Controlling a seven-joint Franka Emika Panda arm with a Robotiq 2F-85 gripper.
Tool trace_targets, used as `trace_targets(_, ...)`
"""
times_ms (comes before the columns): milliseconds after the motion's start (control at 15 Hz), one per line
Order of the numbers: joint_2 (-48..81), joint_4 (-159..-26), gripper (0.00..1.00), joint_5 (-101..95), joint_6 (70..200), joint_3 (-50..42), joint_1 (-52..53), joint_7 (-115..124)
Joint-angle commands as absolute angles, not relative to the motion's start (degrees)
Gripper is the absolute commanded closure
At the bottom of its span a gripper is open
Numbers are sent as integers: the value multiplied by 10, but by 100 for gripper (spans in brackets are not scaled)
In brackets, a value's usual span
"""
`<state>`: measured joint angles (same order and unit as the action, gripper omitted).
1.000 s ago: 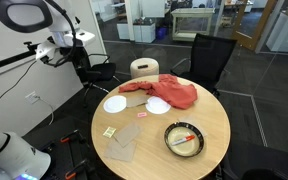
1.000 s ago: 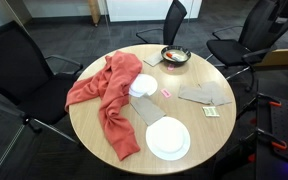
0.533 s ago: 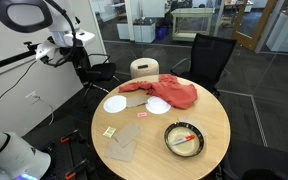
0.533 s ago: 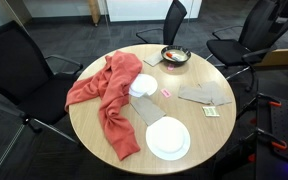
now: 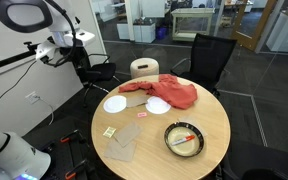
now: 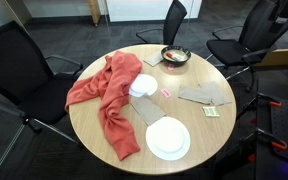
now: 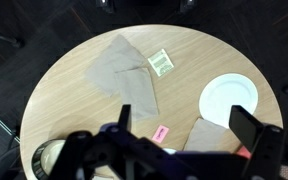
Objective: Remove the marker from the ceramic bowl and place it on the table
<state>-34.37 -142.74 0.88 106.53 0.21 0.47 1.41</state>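
Note:
The ceramic bowl [image 5: 184,139], with a dark rim and pale inside, sits on the round wooden table [image 5: 214,120] near its edge. The red-orange marker [image 5: 187,137] lies inside it. Both also show in an exterior view, the bowl [image 6: 174,56] at the table's far side and the marker [image 6: 174,52] as a small red streak. My gripper [image 5: 60,48] hangs high above the table, far from the bowl. In the wrist view the gripper [image 7: 184,130] is open and empty, and only the bowl's edge [image 7: 46,156] shows at the lower left.
A large red cloth [image 5: 166,92] and two white plates [image 5: 115,104] [image 5: 158,105] lie on the table. Brown napkins [image 5: 122,146], a small yellow item [image 5: 110,131] and a pink item [image 5: 141,114] lie nearby. Black chairs [image 6: 14,60] surround the table.

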Motion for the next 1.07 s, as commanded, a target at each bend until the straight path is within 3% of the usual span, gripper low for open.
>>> trace_targets(0, -331, -1412, 0, 2, 1076, 4, -4, 22)
trace_targets(1000, -106, -1198, 0, -49, 1137, -50, -63, 13)
